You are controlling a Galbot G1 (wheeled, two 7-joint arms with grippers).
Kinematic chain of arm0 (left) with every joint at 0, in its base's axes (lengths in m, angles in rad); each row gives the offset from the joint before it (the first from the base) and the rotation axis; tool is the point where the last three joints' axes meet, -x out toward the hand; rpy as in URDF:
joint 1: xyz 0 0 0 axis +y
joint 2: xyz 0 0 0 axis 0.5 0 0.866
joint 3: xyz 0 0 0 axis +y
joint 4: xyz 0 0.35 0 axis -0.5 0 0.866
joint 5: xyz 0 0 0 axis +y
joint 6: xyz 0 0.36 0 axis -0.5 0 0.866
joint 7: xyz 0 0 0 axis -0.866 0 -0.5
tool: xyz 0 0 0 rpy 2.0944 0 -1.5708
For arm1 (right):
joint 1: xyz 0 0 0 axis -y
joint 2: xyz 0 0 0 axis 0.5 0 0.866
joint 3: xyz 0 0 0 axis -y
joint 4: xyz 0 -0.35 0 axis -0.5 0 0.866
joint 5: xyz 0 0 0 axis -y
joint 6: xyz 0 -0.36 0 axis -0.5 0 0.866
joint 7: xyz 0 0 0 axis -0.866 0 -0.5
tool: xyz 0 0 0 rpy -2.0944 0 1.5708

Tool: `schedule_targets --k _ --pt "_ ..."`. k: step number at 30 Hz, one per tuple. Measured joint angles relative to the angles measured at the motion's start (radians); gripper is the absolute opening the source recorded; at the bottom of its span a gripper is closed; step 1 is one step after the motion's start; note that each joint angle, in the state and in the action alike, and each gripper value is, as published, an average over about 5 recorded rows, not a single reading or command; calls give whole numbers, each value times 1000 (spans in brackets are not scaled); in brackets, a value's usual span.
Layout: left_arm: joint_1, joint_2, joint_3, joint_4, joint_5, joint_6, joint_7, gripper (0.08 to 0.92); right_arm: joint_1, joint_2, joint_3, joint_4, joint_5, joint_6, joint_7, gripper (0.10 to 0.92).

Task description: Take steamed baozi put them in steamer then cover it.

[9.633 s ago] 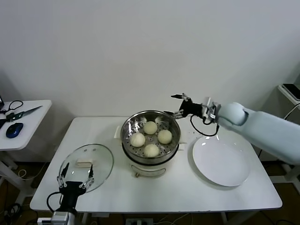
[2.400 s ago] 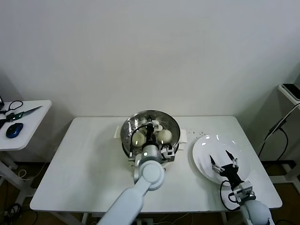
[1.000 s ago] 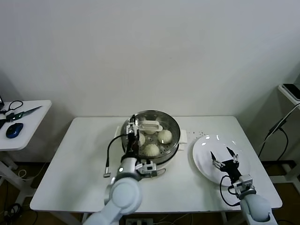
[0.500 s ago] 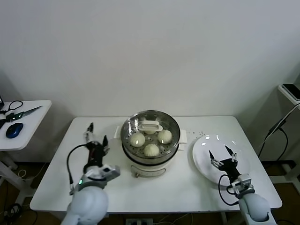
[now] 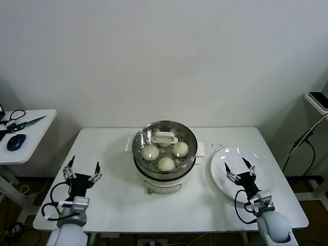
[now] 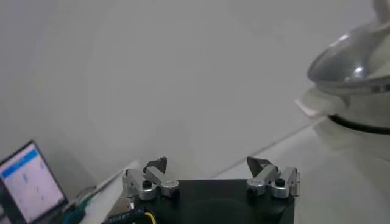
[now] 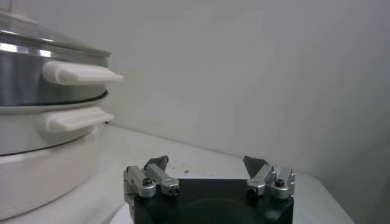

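The steamer (image 5: 165, 166) stands at the table's middle, a shiny steel basket on a white pot base. The cover (image 5: 165, 137) with its white handle sits on it. Through the glass I see three baozi (image 5: 166, 164); a fourth is hidden behind the handle. My left gripper (image 5: 82, 170) is open and empty, raised at the table's front left, away from the steamer. My right gripper (image 5: 239, 167) is open and empty above the white plate (image 5: 264, 190). The steamer shows in the left wrist view (image 6: 356, 79) and in the right wrist view (image 7: 42, 109).
A flat white plate lies at the right of the steamer, nothing on it. A small side table (image 5: 25, 134) at the far left holds scissors and a mouse. A laptop screen (image 6: 30, 182) shows in the left wrist view.
The left arm set the cover on the steamer, let go, and drew back to the table's front left. The right gripper came down over the plate.
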Motion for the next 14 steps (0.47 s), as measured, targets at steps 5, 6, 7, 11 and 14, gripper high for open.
schedule_targets --k 5,6,7,11,14 --pt "19 -22 -49 39 -99 -101 -11 823 -3 -4 -1 5 4 7 0 823" --pt "22 -25 -55 43 -114 -116 -12 823 -2 -5 -1 6 4 8 0 823" --pt "26 -28 -60 48 -128 -130 -13 823 -1 -5 -1 7 4 8 0 823" --pt "41 -39 -77 60 -173 -178 -10 823 0 -6 -1 13 4 8 1 823" --pt "47 -45 -83 65 -191 -196 -8 823 -3 -6 -1 16 4 9 1 823"
